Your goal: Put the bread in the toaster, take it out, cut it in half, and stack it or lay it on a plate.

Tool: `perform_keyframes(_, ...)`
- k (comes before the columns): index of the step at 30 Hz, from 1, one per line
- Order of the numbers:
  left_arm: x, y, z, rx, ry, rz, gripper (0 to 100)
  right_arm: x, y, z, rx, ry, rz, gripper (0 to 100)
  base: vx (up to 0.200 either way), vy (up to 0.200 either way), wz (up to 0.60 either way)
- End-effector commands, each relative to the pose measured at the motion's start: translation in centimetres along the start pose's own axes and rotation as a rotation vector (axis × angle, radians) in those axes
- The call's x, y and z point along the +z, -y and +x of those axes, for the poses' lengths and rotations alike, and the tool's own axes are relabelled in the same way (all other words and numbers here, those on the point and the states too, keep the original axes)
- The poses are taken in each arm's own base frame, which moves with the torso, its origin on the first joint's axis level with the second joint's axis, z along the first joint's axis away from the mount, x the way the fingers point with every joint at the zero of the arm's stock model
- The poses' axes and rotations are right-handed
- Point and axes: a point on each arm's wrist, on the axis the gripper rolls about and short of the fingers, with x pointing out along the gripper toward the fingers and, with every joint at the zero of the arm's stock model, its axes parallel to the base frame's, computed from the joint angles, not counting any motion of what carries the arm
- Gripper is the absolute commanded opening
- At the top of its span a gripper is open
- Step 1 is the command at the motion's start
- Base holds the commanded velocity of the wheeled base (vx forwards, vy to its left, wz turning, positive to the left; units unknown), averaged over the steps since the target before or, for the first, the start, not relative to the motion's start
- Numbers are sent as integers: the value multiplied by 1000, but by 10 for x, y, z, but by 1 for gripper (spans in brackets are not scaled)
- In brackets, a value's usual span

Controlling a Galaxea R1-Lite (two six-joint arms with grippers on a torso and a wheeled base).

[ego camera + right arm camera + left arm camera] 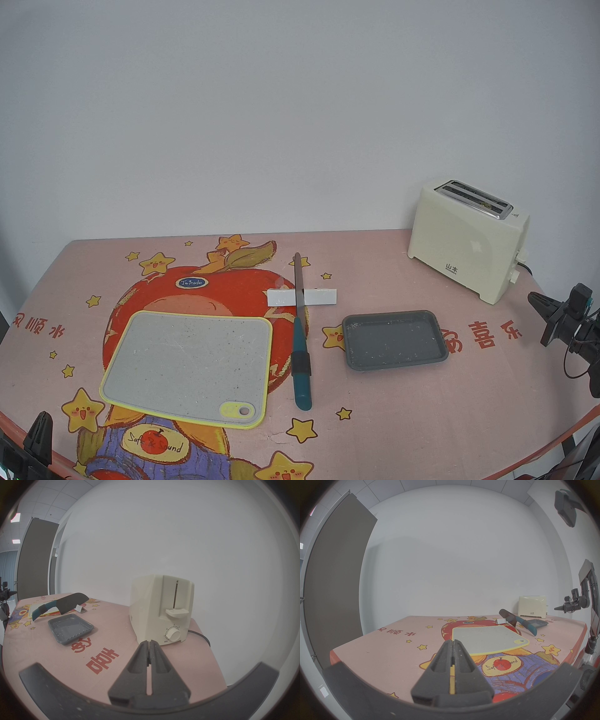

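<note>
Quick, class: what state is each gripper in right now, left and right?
Left gripper: jaws shut, holding nothing.
Right gripper: jaws shut, holding nothing.

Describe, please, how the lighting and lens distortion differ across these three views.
Head view: soft, even light, only a faint shadow beside the toaster; the table edge bows slightly. Left wrist view: strong fisheye, dark rim, the grey panel curves. Right wrist view: same fisheye; ceiling lights glow bright, no glare on the plate.
</note>
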Motion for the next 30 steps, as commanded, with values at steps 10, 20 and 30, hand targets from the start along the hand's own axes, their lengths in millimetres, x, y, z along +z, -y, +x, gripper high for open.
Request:
perform_keyframes(10, -5, 0, 1, 1, -10, 0, 0, 0, -1, -1, 1, 2, -1, 0, 0, 0, 0)
perform_keyframes(20, -5, 0, 1, 1, -10, 0, 0, 0, -2, -2, 3, -2, -1, 0, 0, 0, 0)
perform_keyframes(30, -5, 0, 1, 1, -10, 0, 0, -3, -1, 1, 8, -14, 8, 0, 0, 0, 0)
